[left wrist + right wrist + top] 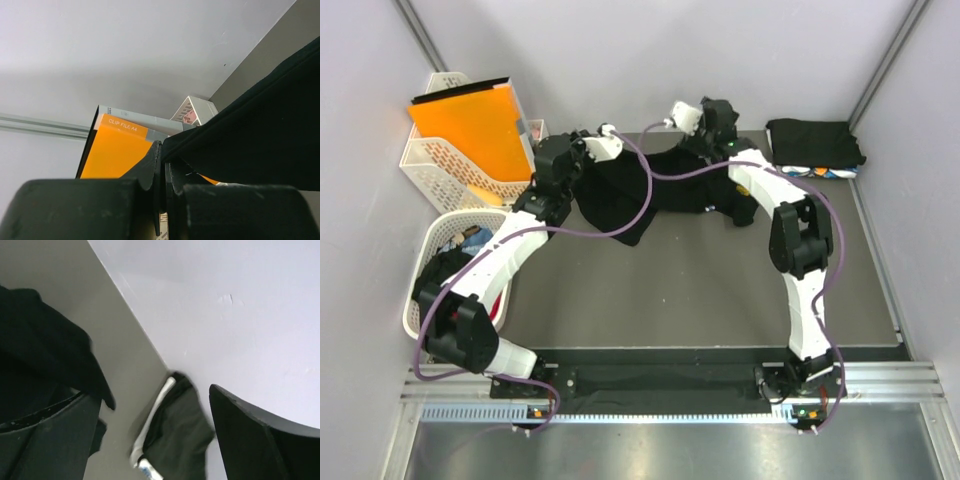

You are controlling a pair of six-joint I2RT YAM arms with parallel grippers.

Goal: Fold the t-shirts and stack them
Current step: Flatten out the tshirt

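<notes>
grey tabletop (700,300), pale walls (650,60). black t-shirt (620,200) crumpled at upper centre of top view, one edge lifted. left jaws clenched on that edge. right jaws released, spread wide, black cloth beside one finger (45,440). folded t-shirts stack (815,148) upper right. orange folder (470,130) in white basket (430,165) upper left.

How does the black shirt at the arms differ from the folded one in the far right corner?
The loose black cloth t-shirt sprawls crumpled and spread at far-centre, one edge pinched in the left gripper; the folded black t-shirt sits flat, compact, untouched, atop a white-blue patterned layer. Both are black cloth.
</notes>
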